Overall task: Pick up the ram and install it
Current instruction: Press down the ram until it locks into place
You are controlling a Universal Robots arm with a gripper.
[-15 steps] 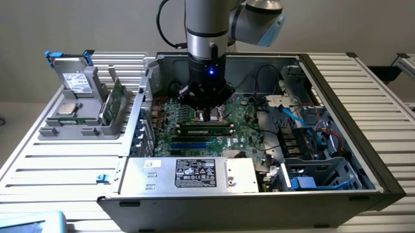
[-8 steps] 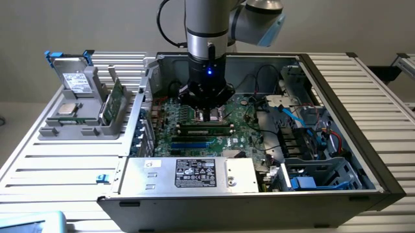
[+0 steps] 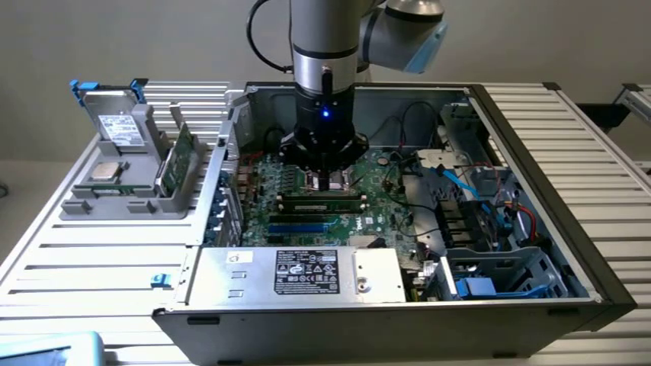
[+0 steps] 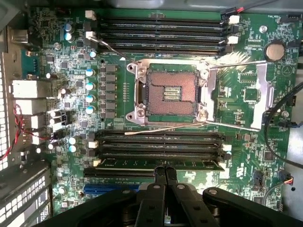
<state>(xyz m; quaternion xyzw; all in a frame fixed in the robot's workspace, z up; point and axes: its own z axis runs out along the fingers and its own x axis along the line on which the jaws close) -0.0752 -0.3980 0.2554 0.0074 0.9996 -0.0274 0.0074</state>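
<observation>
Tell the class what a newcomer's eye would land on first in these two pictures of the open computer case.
First, the robot arm reaching straight down into the open computer case, its shut gripper hovering just above a green ram stick seated in a black slot of the motherboard. Next, the empty processor socket at the board's centre. On the exterior view's left, a grey holder carries a silver processor chip.

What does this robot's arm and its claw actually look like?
The arm is a thick silver-grey tube with a rounded joint capped in pale blue-grey, and a black cable loops beside it. Below it sits a black cylindrical wrist with a small glowing blue light. The claw is black: two slim, flat-sided fingers on chunky black linkages with shiny round pins.
</observation>
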